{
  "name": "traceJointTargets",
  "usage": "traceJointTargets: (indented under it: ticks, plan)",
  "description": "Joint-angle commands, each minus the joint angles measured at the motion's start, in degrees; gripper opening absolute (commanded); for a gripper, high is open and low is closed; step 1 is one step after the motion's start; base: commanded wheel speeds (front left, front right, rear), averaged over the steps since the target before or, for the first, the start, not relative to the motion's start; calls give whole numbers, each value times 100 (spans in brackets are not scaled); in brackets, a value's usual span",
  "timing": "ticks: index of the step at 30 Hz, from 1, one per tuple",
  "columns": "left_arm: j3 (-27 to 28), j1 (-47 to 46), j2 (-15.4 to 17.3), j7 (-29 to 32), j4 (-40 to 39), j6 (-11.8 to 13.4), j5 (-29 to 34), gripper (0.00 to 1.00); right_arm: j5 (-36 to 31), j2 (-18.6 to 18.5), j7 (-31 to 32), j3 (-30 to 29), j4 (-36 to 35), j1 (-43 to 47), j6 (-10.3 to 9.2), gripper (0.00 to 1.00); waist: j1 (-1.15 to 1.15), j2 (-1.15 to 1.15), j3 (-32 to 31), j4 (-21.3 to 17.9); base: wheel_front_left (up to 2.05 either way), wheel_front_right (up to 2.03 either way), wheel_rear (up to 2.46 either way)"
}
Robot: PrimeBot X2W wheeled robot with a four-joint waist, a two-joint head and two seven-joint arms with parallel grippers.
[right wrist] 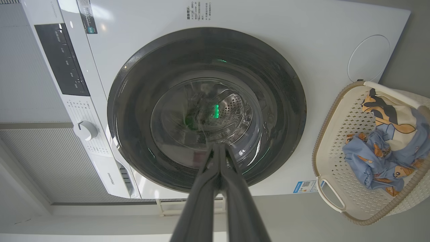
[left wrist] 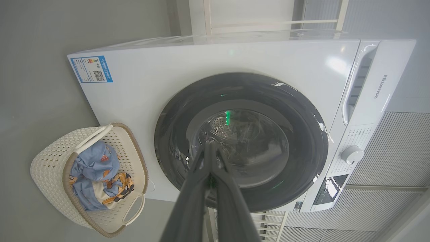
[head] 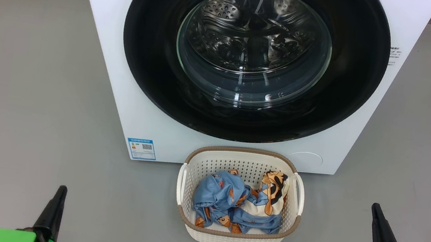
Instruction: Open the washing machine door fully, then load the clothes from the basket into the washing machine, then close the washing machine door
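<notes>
**Gripper state.** The left gripper [left wrist: 212, 148], with two long dark fingers, has its fingers pressed together tip to tip and holds nothing. The right gripper [right wrist: 219, 149] is in the same condition: fingers together, nothing between them. In the head view both sit low at the frame's lower corners, well apart from every task item.

**Nearest item.** The small cream perforated plastic basket [head: 244, 151] with the brown rim stands on the grey floor [head: 29, 94] between the two grippers, just in front of the machine. The light blue and cream printed clothes [head: 230, 201] lie bunched inside it.

**Machine.** The large round door with the glossy black rim and clear glass bowl [head: 156, 68] lies flush against the front of the big white boxy washing machine [head: 106, 41]. The steel drum visible through the glass appears empty.

**Progress.** Judged from this layout, no step is complete. Outstanding:
1. Open the door fully.
2. Transfer the clothes to the drum.
3. Close the door.
</notes>
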Motion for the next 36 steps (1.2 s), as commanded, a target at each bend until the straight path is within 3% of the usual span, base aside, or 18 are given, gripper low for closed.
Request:
traceJointTargets:
  ticks: [1, 36]
  plan:
    - [192, -254, 75, 33, -105, -17, 80, 0, -64, -26, 42, 132, -142, -238, 9, 0, 0, 0, 0, 0, 0, 0, 0]
    - [192, -254, 75, 33, -105, -17, 80, 0, -64, -26, 42, 132, -142, -238, 9, 0, 0, 0, 0, 0, 0, 0, 0]
